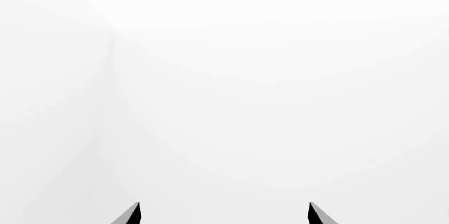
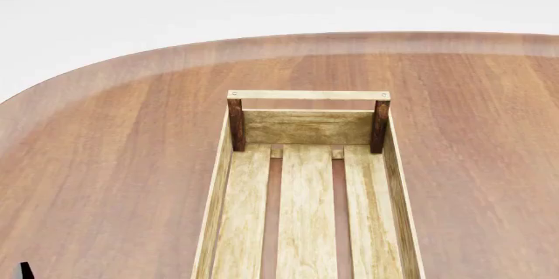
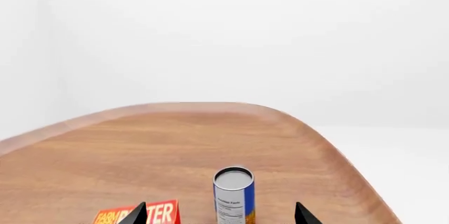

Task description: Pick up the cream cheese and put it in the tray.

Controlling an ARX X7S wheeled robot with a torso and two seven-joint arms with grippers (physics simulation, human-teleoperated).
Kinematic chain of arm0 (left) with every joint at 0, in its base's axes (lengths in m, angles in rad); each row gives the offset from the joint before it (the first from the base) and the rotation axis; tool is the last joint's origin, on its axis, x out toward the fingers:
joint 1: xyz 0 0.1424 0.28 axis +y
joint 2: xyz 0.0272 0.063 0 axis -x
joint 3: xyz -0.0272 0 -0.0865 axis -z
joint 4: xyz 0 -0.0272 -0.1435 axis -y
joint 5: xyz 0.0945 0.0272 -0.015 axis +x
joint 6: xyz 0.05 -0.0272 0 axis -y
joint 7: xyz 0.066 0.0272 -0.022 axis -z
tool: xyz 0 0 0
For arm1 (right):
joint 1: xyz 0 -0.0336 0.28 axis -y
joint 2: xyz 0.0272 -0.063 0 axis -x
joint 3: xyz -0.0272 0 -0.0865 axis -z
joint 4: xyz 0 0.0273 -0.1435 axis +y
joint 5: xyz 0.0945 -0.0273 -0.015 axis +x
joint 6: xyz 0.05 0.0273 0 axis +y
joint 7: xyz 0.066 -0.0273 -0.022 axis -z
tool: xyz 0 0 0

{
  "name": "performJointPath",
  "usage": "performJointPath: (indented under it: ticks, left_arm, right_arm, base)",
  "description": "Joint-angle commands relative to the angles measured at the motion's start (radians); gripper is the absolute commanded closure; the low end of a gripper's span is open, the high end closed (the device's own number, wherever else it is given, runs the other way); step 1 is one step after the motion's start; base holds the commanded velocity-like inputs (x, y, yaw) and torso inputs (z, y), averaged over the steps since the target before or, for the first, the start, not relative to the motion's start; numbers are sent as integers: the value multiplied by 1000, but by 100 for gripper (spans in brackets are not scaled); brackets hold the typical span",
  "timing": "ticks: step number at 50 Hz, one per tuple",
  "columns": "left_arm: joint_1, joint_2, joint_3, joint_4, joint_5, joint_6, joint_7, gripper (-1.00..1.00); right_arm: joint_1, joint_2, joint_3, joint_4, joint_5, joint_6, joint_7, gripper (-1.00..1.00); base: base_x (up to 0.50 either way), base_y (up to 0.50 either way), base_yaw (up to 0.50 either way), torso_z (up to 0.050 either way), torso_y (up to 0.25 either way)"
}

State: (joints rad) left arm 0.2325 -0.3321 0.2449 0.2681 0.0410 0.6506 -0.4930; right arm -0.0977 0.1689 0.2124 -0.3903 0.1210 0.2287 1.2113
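The tray (image 2: 307,95), a long light wooden slatted crate with dark brown corner posts, lies on the wooden table in the middle of the head view, with nothing inside the part that shows. The cream cheese is out of view in every frame. My left gripper (image 1: 224,214) is open and faces only blank white wall; one dark fingertip (image 2: 26,270) pokes into the head view's lower left corner. My right gripper (image 3: 221,214) is open above the table, with a can between and beyond its fingertips.
An upright can (image 3: 234,195) with a silver lid and blue label stands in the right wrist view. A red-orange butter box (image 3: 140,215) lies beside it. The round table's edge (image 3: 337,150) curves off past the can. White walls surround the table.
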Motion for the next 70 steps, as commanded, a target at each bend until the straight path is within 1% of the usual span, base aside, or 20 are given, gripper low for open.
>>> performJointPath:
  ticks: [1,21,41,70]
  left_arm:
    - [1,-3,4,2,3,1,-3,-100]
    - [2,-6,10,0,8,5,-10,-100]
    - [7,-13,13,11,8,-2,-16,-100]
    - [1,-18,21,7,13,-4,-24,-100]
  right_arm:
    - [-11,13,28,2,74,-19,-45,-100]
    - [1,36,35,41,167,-5,-112,-100]
    - [9,36,57,84,231,-18,-142,-100]
    - [65,30,46,246,218,-29,-128,-100]
  base:
    - [0,0,0,0,0]
    - [0,0,0,0,0]
    - [0,0,0,0,0]
    - [0,0,0,0,0]
